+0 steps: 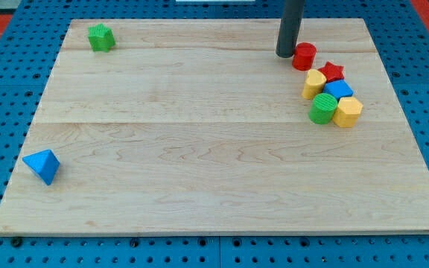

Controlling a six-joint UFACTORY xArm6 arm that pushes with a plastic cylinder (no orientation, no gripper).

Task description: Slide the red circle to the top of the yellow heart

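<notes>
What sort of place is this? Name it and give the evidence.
Probably a robotics lab bench set up for pushing tests: a wooden board lies on a blue perforated base, small blocks such as the red circle are scattered on it, and my tip rests beside that circle.

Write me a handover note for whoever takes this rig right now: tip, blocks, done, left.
Tip: my tip is down on the board, just to the view's left of the red circle, touching or nearly so.
Blocks: the red circle sits at the view's upper left of the cluster, just above the yellow heart. The red star, blue block, green cylinder and yellow hexagon crowd round the heart.
Done: the circle looks about in place at the heart's top.
Left: probably only a small nudge toward the view's right, if any; avoid disturbing the cluster.
</notes>
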